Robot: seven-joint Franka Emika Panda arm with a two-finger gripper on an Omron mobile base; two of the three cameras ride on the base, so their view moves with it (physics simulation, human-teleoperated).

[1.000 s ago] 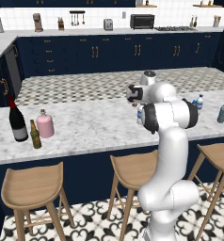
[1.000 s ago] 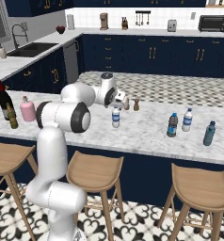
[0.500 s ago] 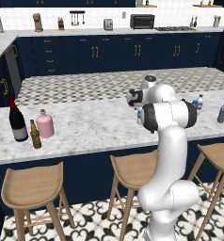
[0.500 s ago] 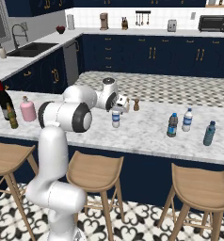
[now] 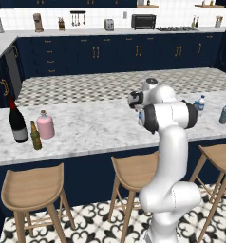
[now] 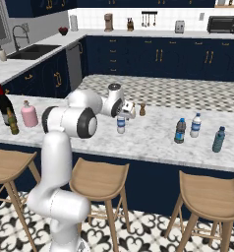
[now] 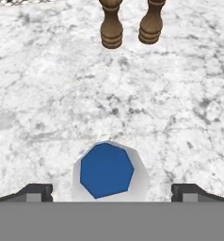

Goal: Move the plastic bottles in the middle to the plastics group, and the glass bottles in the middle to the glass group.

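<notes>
Hand [image 7: 112, 190] hovering wide open, empty, over the blue-capped plastic bottle [image 7: 108, 170] at 6 o'clock — next, descending to grasp.

My two base cameras sit behind the arm [image 5: 169, 142], left and right, looking forward and down across the same marble counter [image 6: 153, 140]. My hand camera stares straight down, close over a blue cap [image 7: 107, 170].

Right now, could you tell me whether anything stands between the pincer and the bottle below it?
Nothing visible does. The open pincer hangs right above the bottle, over its blue cap, tips either side. The two wooden mills stand farther off on the counter, out of the way.
</notes>
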